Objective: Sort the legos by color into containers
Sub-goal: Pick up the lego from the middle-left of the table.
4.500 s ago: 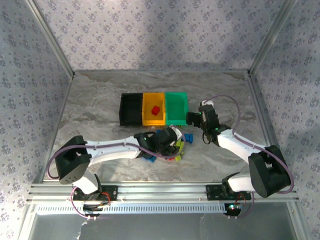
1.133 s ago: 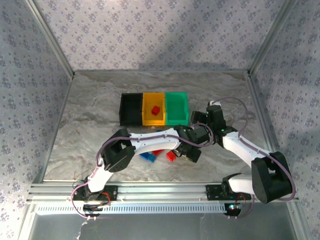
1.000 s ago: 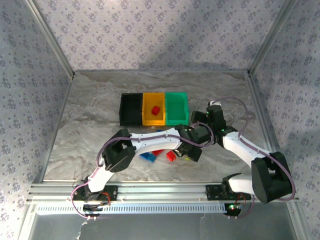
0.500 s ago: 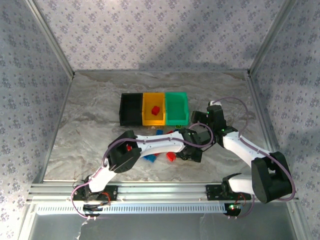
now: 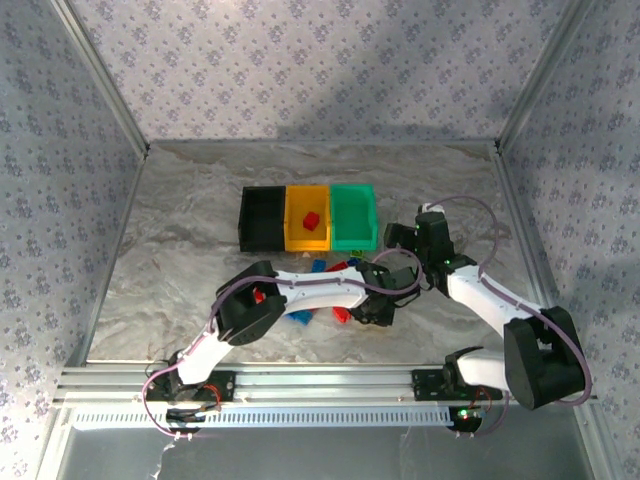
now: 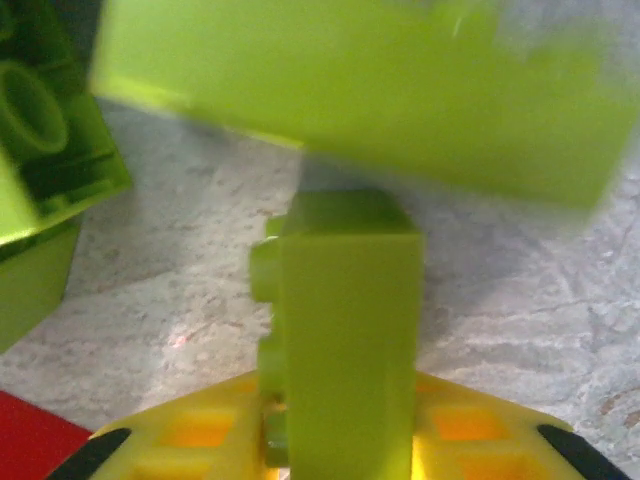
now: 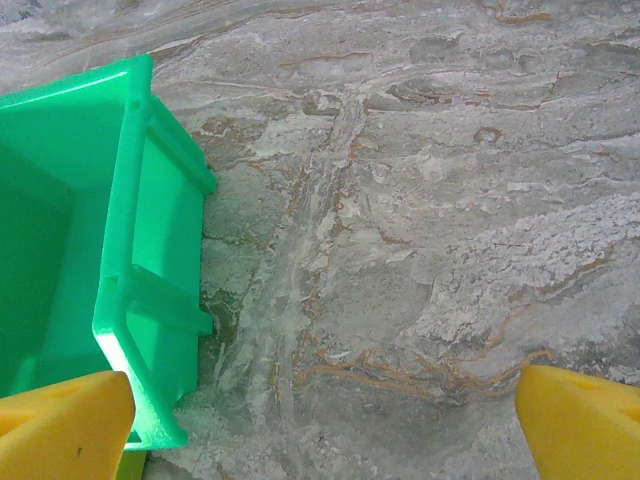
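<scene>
Bins (image 5: 330,215): three in a row, touching, on table (image 5: 180,260)
Middle bin (image 5: 303,200): one brick (image 5: 311,220) inside
Loose bricks (image 5: 299,316): on table before the bins
</scene>
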Available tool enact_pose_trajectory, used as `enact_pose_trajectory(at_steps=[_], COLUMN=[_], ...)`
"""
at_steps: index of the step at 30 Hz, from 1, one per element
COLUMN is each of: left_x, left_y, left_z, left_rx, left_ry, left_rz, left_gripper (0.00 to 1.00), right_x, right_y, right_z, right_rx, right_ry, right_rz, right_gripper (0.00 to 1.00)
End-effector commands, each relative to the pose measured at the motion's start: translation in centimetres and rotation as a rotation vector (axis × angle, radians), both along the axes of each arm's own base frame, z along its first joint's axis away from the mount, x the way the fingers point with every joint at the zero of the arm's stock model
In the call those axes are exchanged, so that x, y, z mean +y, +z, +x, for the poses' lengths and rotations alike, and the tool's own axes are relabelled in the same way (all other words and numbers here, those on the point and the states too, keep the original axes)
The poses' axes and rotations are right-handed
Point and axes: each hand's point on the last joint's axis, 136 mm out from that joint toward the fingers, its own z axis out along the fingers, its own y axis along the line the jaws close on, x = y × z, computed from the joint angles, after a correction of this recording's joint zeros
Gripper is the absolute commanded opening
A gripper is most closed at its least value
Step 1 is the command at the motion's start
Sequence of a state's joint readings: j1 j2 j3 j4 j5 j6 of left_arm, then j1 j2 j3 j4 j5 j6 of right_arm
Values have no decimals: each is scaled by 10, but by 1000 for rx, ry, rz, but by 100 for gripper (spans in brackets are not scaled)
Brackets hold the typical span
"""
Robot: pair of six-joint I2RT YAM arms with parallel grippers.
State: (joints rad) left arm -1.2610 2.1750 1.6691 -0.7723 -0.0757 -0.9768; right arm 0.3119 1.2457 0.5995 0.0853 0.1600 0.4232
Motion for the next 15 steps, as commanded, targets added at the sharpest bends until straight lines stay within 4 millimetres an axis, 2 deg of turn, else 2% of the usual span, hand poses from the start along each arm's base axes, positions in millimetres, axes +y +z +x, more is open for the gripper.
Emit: enact_pose_trajectory(at_steps=[1, 5, 10, 15], left_x=[14, 23, 42, 78], left_y=[4, 18, 49, 86], left_z=[-5, -3, 6, 31], left_rx=[-7, -52, -155, -315], left_ry=[-1, 4, 15, 43], left_rz=[7, -32, -68, -30], left_gripper=[24, 16, 12, 10], right_x=[-1, 2, 0, 0], right_y=[7, 7, 7, 5], right_z=[0, 0, 0, 1], right_rx=[-24, -23, -20, -17], right_ry=[-14, -5, -11, -10], right_rz=[16, 26, 20, 17], right_gripper=[100, 100, 100, 100])
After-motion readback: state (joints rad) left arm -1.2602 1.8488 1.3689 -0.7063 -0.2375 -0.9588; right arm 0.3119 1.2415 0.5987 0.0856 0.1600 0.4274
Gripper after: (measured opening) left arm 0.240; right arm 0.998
